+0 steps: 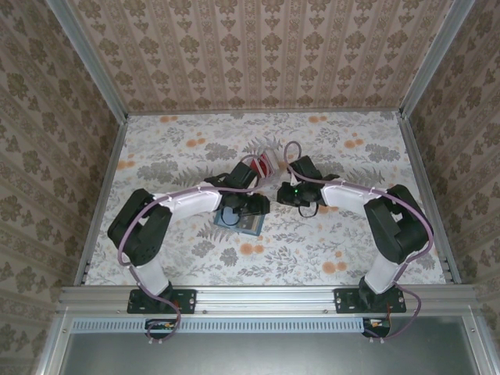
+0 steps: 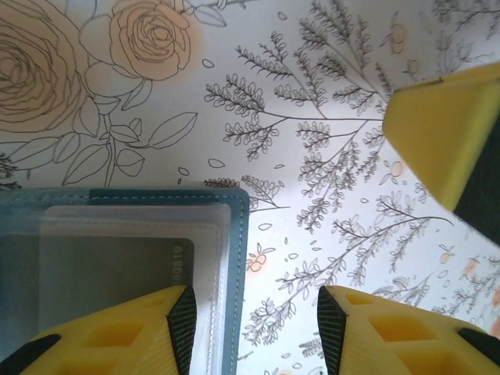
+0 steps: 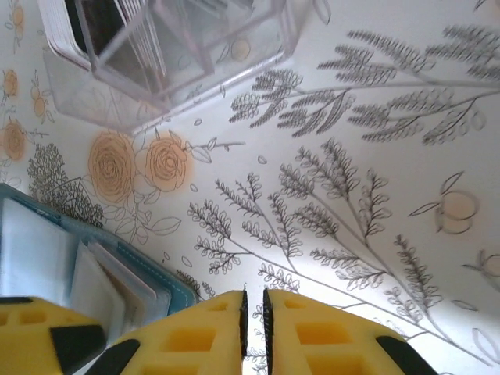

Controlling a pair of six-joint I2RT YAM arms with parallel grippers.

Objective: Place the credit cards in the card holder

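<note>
The card holder [image 1: 237, 223] lies open on the flowered table, a teal wallet with clear pockets. My left gripper [image 1: 244, 209] hovers over its right edge. In the left wrist view this gripper [image 2: 254, 320] is open: one finger [image 2: 148, 336] is above the card holder [image 2: 234, 258], the other above bare table. A dark card [image 2: 101, 266] shows inside a clear pocket. The red credit cards [image 1: 266, 163] stand in a clear rack behind the wallet. My right gripper [image 1: 291, 194] is just right of the wallet. Its jaws [image 3: 254, 312] are shut on nothing, beside the teal corner [image 3: 168, 293].
The clear plastic card rack [image 3: 164, 55] stands on the table beyond my right gripper. A yellow finger of the right gripper [image 2: 441, 133] sits close by in the left wrist view. Metal rails and patterned walls border the table [image 1: 375, 156] on three sides.
</note>
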